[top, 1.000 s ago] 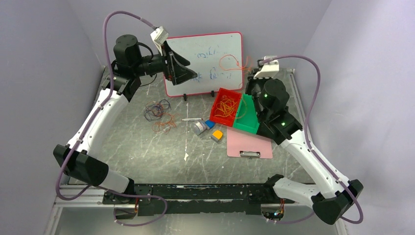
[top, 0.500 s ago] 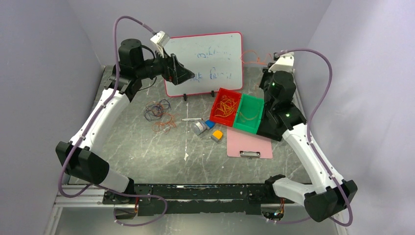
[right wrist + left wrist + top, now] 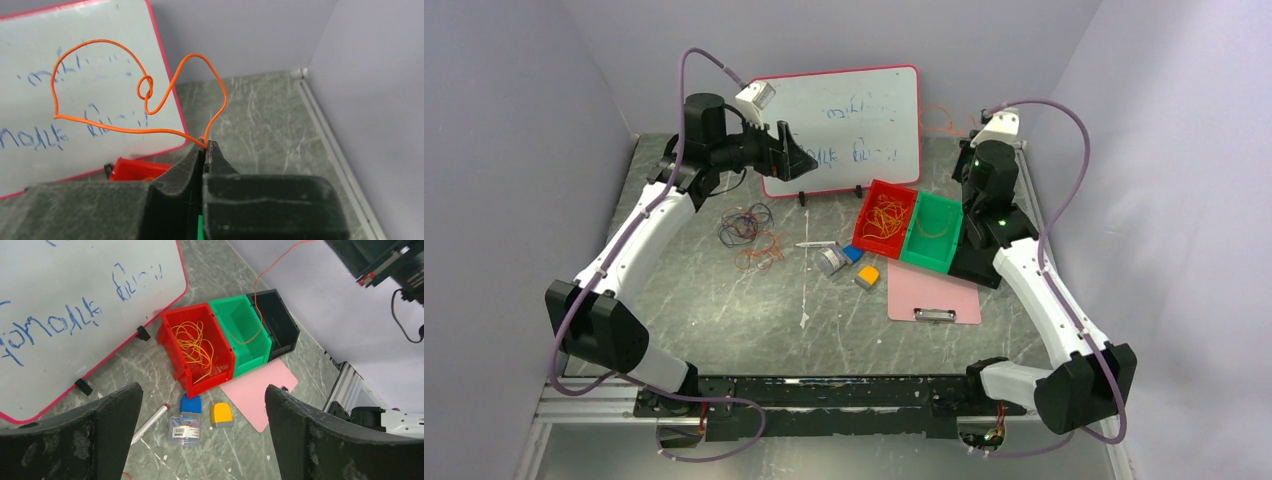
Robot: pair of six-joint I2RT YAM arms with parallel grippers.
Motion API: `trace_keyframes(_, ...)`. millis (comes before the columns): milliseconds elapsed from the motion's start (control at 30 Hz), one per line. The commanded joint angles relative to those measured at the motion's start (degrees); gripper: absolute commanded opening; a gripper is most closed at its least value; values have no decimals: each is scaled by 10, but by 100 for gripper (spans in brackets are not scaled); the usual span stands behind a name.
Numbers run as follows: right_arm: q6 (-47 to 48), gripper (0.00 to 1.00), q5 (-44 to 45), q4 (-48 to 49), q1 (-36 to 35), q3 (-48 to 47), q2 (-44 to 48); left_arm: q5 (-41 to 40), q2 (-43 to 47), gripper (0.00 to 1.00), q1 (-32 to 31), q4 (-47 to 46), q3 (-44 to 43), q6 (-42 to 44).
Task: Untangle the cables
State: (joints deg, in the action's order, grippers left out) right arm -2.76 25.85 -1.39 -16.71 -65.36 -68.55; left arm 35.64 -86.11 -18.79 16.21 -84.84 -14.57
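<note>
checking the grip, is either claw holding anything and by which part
Right claw pinches the thin orange knotted cable at its fingertips, where two strands meet; left claw holds nothing.

Grey marbled table, tangled cables, whiteboard, three bins, pink clipboard, marker

The counter is dark grey, streaked white. The cables are orange and purple-black. There are a red bin, green bin, black bin, and a red-rimmed whiteboard scribbled blue.

Lighting was even, diffuse and bright; shadows stayed soft. Near gripper fingers blurred in both wrist views.
</note>
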Motion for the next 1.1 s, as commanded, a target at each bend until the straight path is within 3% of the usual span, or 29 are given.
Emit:
trace_keyframes(0,-56,0,-22,-1,18,45,-2,-22,1,96,6,7,8,3)
trace_keyframes(567,-240,0,-48,-87,27,193,22,-23,-20,90,6,20,6,7)
trace_keyframes(1067,-252,0,-86,-128,34,162,-119,-60,-8,90,6,40,12,24)
